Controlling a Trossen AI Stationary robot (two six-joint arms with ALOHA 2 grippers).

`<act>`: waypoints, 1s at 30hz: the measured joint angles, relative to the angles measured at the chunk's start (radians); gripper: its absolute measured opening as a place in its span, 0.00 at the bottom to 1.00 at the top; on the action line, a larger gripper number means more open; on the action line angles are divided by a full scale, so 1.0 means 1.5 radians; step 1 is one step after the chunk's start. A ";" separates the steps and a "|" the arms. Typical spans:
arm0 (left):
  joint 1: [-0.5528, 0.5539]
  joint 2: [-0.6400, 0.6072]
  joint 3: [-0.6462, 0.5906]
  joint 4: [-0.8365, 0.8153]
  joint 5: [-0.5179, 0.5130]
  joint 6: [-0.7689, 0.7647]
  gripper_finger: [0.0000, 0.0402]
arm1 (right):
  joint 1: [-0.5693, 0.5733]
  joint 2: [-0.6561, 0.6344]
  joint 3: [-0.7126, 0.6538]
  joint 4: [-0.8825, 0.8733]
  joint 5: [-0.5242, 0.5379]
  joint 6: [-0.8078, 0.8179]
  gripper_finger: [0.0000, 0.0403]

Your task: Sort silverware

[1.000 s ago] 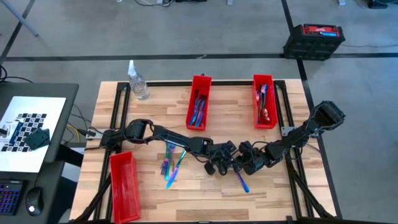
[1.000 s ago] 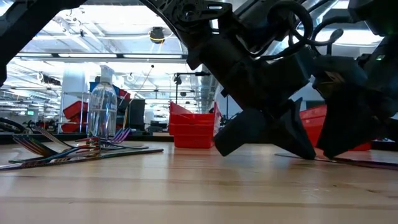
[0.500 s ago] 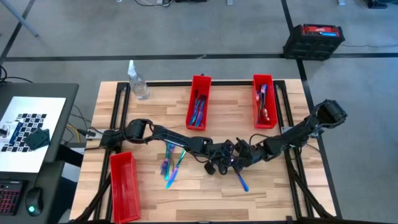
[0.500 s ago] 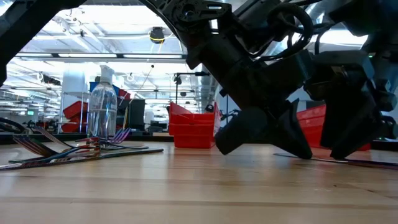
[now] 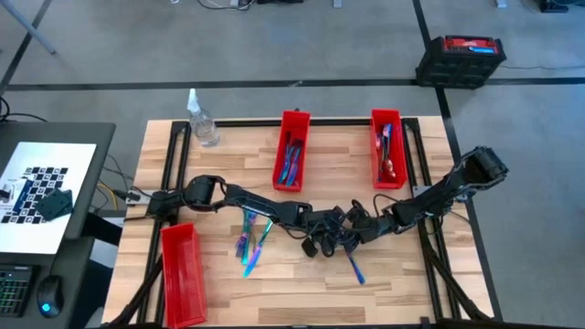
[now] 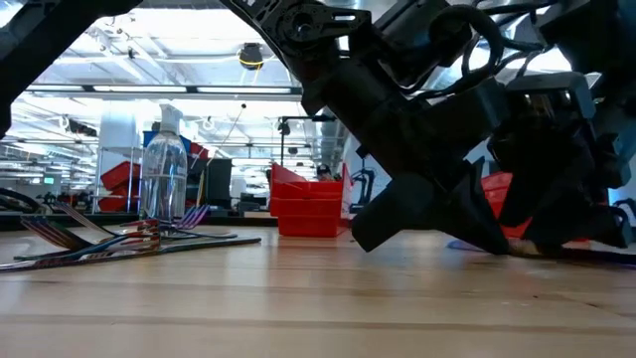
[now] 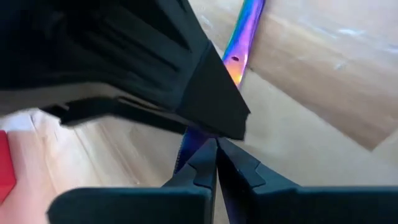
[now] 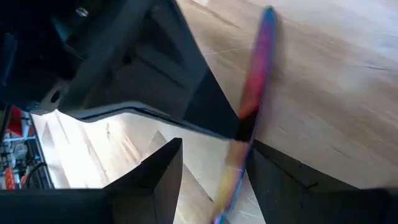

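Tabletop [image 5: 347, 174] carrying three red bins [image 5: 292, 150], two of them holding silverware. Left gripper [image 5: 322, 239] and right gripper [image 5: 352, 231] meet low near the middle of the front half. Left fingers [image 7: 200, 163] are clenched on a utensil [image 5: 354, 266] lying on the wood; right fingers [image 8: 163, 167] are spread either side of it. Loose pile [image 5: 252, 235] lies well to the left.

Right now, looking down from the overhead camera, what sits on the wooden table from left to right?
Empty red bin → spray bottle → loose pile of iridescent silverware → middle red bin → single piece under the two tools → right red bin.
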 joint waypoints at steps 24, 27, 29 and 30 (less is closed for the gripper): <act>-0.007 -0.023 -0.001 -0.033 -0.009 -0.039 0.00 | 0.009 -0.011 -0.002 -0.031 -0.021 -0.057 0.00; -0.014 -0.064 0.002 -0.068 -0.019 -0.090 0.00 | 0.011 -0.054 -0.005 -0.050 -0.035 -0.077 0.00; -0.022 -0.099 0.003 -0.113 -0.052 -0.138 0.00 | 0.012 -0.084 -0.003 -0.056 -0.026 -0.098 0.00; -0.026 -0.116 0.003 -0.136 -0.067 -0.165 0.00 | 0.010 -0.101 0.002 -0.048 -0.012 -0.109 0.00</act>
